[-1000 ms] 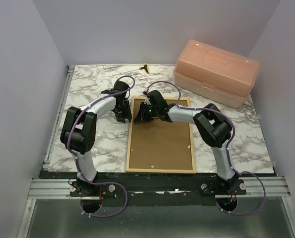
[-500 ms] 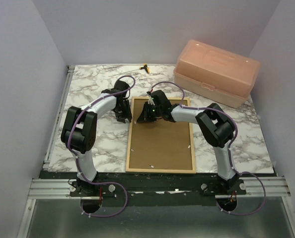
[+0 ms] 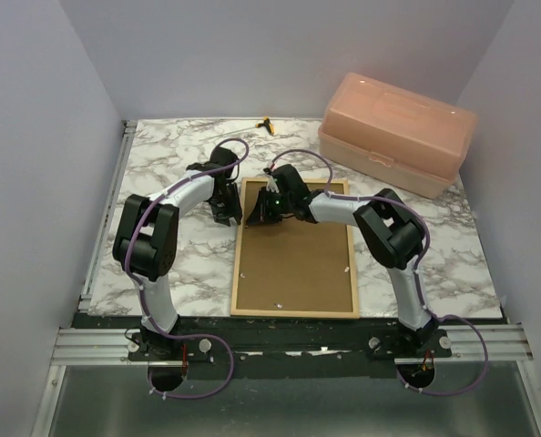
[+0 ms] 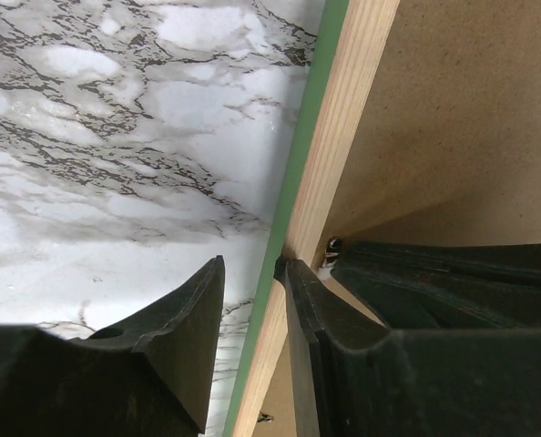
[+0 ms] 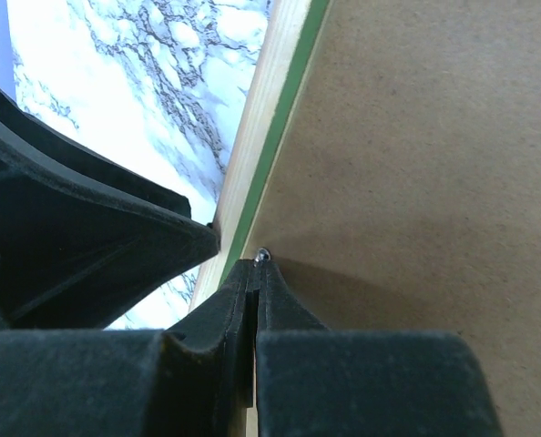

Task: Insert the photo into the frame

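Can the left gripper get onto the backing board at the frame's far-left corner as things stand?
Probably not. The left gripper straddles the frame's outer left edge, and the shut right gripper sits alongside, tips at a metal tab on the backing board, filling that corner. Nearer along the rail looks free.

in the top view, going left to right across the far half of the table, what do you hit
left hand → right hand → pink plastic box; the frame overlaps both hands, so it is left out
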You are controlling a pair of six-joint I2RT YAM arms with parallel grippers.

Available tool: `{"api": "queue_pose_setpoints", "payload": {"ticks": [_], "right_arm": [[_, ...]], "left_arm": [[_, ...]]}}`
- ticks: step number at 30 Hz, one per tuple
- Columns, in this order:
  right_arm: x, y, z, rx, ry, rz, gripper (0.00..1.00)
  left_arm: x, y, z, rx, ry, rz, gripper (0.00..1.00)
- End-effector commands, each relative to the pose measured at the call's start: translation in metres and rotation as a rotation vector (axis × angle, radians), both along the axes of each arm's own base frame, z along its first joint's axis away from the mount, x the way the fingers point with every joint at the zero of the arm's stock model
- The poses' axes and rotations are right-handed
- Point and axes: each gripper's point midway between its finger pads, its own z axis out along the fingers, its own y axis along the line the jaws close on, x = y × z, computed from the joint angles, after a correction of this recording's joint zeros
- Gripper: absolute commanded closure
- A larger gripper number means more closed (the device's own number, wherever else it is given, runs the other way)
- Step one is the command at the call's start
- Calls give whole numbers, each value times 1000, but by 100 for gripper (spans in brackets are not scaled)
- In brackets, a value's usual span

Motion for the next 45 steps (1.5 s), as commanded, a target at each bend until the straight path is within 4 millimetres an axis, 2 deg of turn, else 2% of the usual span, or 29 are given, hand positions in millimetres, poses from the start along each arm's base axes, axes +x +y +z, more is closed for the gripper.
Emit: {"api": "queue_pose_setpoints", "payload": {"ticks": [1, 5, 8, 12, 21, 23, 30, 37, 45], "right_arm": [[-18, 3, -35, -88, 53, 41, 100], [-20, -3, -45, -142, 69, 21, 100], [-19, -6, -44, -152, 64, 10, 100], [-16, -6, -34, -145, 43, 1, 100], [-6, -21, 1, -41, 26, -39, 99], [-5, -23, 4, -28, 24, -41, 99], [-8, -22, -1, -15, 44, -25, 99], [-6, -27, -1, -18, 47, -35, 99], [-7, -28, -6, -21, 57, -33, 99]], "left_arm": [[-2, -10, -3, -11, 19, -35, 64], [-2, -11, -2, -11, 16, -40, 60], [-2, -11, 0, -9, 9, -43, 56], [-2, -13, 7, -12, -16, -52, 52], [-4, -20, 5, 46, -17, -87, 53], [-5, -20, 2, 63, -11, -88, 55], [-6, -5, -2, 177, 17, -53, 66], [-10, 9, -2, 269, 27, -44, 64], [-4, 5, -11, 280, 45, -52, 64]]}}
